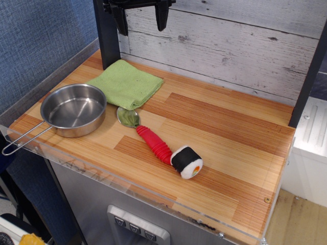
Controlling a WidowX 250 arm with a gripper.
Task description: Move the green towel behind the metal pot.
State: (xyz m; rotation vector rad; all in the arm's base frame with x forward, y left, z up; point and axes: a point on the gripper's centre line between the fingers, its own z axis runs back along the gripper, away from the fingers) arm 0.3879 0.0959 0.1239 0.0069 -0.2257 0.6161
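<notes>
Lying flat behind the metal pot [73,109], green towel [126,83] well below the wide-spread, empty pincer [141,19]

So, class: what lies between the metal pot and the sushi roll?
The spoon lies between the metal pot and the sushi roll, seen in the single overhead view.

we have a single fixed view, set above and in front of the counter [214,132] near its front right corner, looking down and back at a slant toward the plank wall [245,46], close enough that the wooden top fills most of the frame.
</notes>
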